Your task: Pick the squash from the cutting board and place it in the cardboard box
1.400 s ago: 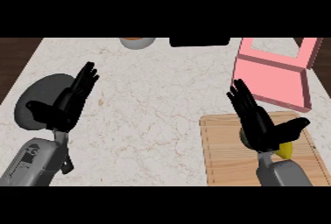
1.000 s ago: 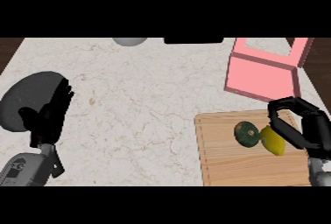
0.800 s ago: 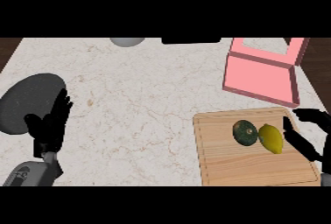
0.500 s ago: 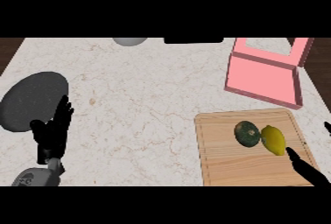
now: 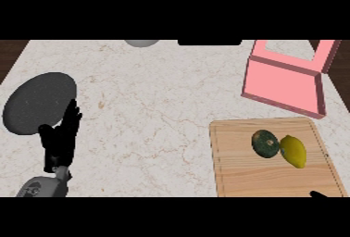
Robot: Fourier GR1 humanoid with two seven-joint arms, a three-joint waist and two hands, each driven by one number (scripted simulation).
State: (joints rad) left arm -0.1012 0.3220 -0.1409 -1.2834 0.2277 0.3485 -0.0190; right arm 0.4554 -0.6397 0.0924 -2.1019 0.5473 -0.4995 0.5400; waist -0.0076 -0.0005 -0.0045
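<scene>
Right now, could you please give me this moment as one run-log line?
squash: on cutting board beside lemon, not held | pink box: open, beyond board | left hand: open, resting left | right hand: tip at lower edge

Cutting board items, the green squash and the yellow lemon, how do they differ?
The squash is dark green with mottled skin; the lemon is plain bright yellow. The squash is a rounder oval, while the lemon tapers to pointed ends. The squash lies left of the lemon, which is nearer the board's right edge. Both rest side by side on the cutting board.
</scene>
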